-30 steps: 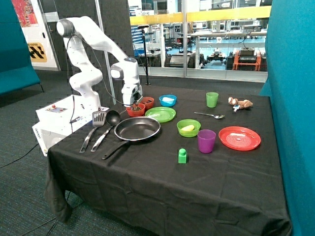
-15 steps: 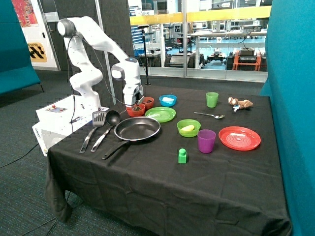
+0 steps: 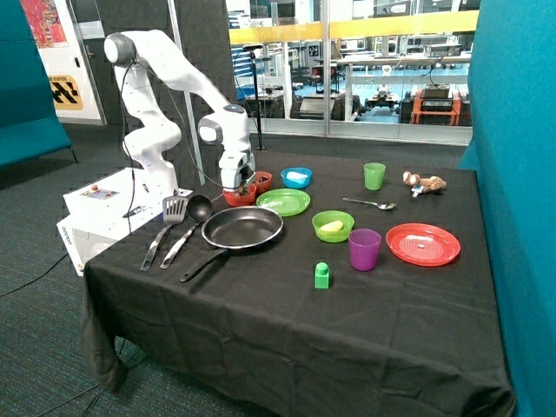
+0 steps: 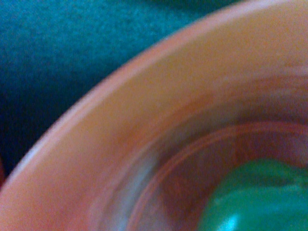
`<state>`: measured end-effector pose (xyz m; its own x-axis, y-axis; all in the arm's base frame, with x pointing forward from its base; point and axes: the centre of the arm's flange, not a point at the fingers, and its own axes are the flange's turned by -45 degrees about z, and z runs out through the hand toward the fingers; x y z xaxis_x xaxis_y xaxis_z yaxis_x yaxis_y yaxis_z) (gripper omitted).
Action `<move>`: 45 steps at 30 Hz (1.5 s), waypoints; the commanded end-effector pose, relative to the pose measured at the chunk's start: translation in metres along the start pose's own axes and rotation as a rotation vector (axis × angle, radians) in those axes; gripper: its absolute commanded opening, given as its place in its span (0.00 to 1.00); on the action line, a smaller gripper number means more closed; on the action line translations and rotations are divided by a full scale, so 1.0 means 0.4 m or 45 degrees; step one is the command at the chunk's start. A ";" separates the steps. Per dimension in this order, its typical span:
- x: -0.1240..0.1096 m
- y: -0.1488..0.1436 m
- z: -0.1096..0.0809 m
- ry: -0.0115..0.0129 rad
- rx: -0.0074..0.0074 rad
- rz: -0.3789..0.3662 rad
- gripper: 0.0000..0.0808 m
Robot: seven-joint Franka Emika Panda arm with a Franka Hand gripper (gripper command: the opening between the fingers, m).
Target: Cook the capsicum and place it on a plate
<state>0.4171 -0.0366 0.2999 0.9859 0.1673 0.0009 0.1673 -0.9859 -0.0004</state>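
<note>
Your gripper [image 3: 238, 184] is down in the red bowl [image 3: 239, 195] at the back of the surface [image 3: 261, 321], next to the frying pan. The capsicum [image 4: 255, 197] sits on the bottom of that bowl; the wrist view shows it close under the camera, with the bowl's inner wall [image 4: 120, 120] curving around it. Can't tell whether the fingers are spread or closed, or whether they touch the capsicum.

Around it: a second red bowl [image 3: 261, 181] just behind, a blue bowl [image 3: 296, 177] further along. The plate [image 3: 283, 202] lies just beside the red bowl and touches the rim of the frying pan [image 3: 242, 228], which holds nothing. Spatula [image 3: 165, 228] and ladle [image 3: 187, 228] lie beside the pan's handle. The bowl's rim is all that stands around the gripper.

Versus a second ago: the gripper was already down in the bowl and has only sunk slightly lower. Everything else on the surface is unmoved. The capsicum isn't in the pan or on the plate yet.
</note>
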 end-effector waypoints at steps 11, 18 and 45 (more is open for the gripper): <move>0.028 -0.005 0.035 -0.0011 -0.0005 0.029 0.50; 0.031 0.001 0.030 -0.0011 -0.0006 0.050 0.00; 0.022 -0.002 0.027 -0.0011 -0.0006 0.065 0.00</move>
<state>0.4287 -0.0352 0.2873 0.9925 0.1222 -0.0019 0.1222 -0.9925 0.0000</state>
